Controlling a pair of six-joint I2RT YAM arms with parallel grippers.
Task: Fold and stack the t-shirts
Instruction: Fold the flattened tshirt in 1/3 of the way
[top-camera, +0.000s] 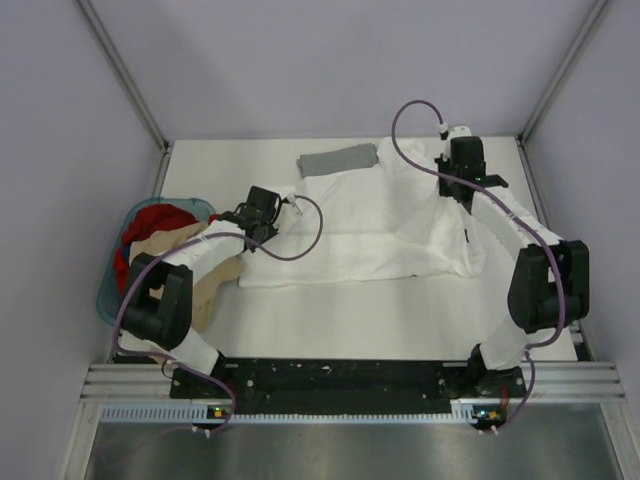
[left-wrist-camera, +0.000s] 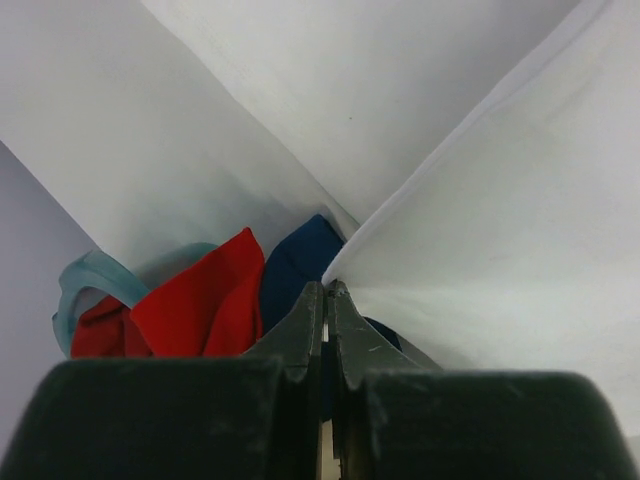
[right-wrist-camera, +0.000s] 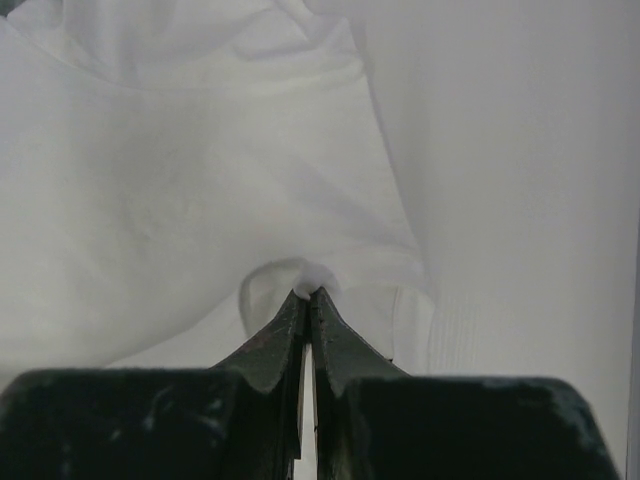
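The white t-shirt (top-camera: 360, 235) lies spread across the middle of the table, its print hidden. My left gripper (top-camera: 268, 212) is shut on its left edge; in the left wrist view the fingertips (left-wrist-camera: 328, 290) pinch a corner of the white cloth (left-wrist-camera: 500, 240). My right gripper (top-camera: 462, 172) is shut on its far right part; in the right wrist view the tips (right-wrist-camera: 308, 294) hold a small bunch of white fabric (right-wrist-camera: 200, 180). The grey t-shirt (top-camera: 338, 160) lies folded at the back of the table, just beyond the white one.
A teal basket (top-camera: 112, 290) with red, tan and dark blue clothes stands at the table's left edge, close to my left arm; it shows in the left wrist view (left-wrist-camera: 85, 285). Walls enclose the table on three sides.
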